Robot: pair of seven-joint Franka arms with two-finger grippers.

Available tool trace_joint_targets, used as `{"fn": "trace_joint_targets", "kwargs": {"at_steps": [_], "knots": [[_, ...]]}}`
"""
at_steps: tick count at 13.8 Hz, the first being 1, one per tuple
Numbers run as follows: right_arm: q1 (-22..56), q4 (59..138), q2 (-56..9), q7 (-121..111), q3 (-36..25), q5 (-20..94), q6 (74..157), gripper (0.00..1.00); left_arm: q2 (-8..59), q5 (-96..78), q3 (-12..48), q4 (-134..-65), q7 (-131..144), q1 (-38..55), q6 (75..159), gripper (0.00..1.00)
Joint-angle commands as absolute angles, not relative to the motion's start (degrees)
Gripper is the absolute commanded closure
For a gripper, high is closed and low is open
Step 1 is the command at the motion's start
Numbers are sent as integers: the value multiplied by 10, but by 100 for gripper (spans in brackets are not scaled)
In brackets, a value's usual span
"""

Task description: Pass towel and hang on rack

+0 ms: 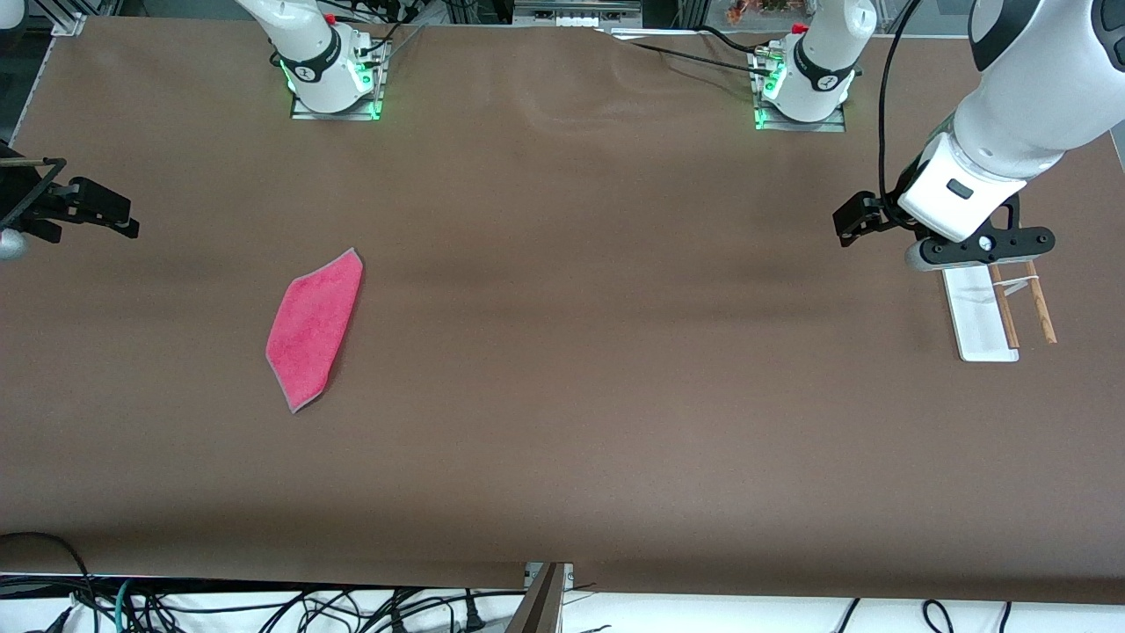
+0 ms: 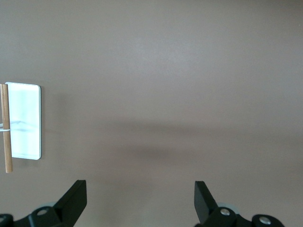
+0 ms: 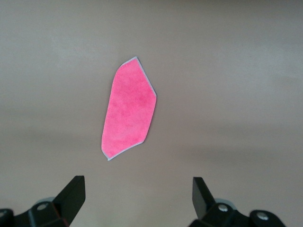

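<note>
The pink-red towel (image 1: 315, 330) lies flat on the brown table toward the right arm's end; it also shows in the right wrist view (image 3: 128, 111). The rack (image 1: 977, 312) stands toward the left arm's end, with a white base and two brown rods (image 1: 1041, 303); the left wrist view shows its base (image 2: 23, 120) and one rod (image 2: 5, 127). My right gripper (image 1: 123, 220) hangs open and empty over the table's edge at the right arm's end, apart from the towel; its jaws stand wide in the right wrist view (image 3: 137, 196). My left gripper (image 1: 845, 227) is open and empty above the table beside the rack, jaws wide (image 2: 140, 198).
Both arm bases (image 1: 334, 75) (image 1: 804, 83) stand along the table's edge farthest from the front camera. Cables lie along the table's edge nearest the front camera (image 1: 264, 607). Bare brown table (image 1: 615, 352) stretches between towel and rack.
</note>
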State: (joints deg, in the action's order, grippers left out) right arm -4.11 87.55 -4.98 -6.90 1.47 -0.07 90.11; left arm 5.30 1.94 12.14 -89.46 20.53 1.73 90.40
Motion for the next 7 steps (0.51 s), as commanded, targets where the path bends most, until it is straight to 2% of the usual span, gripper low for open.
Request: {"fn": "trace_joint_targets", "kwargs": {"at_steps": [1,7], "knots": [[-42,858,-62,-69,15,8,898,0,52,10,121,-895,200,14,902,0],[-43,854,-62,-73,13,7,898,0,58,9,121,-890,86,-19,905,0]]}}
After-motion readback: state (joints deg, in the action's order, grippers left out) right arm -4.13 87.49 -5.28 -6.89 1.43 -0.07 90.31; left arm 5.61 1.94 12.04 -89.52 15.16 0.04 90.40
